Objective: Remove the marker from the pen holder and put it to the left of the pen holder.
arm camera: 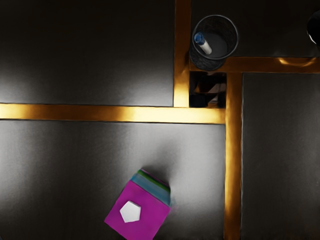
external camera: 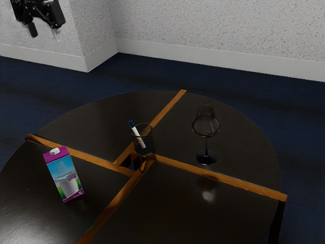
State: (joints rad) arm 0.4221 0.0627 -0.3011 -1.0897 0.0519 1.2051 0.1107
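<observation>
High at the exterior view's upper left, the gripper [external camera: 45,33] is well above the tabletop, its two fingers apart and nothing between them. The marker [external camera: 136,134], white with a blue end, leans inside the dark mesh pen holder [external camera: 147,137] near the table's middle, its blue end sticking out over the rim on the exterior view's left. From above, in the wrist view, the marker [arm camera: 204,45] rests tilted against one side of the round pen holder [arm camera: 223,46]. The gripper is far from both.
A purple-topped carton [external camera: 64,175] stands toward the exterior view's left; the wrist view has its top [arm camera: 140,209] too. A stemmed glass [external camera: 205,127] is on the pen holder's other side. Wooden strips [external camera: 218,177] cross the round dark table [external camera: 172,208], around a small central opening [arm camera: 207,91].
</observation>
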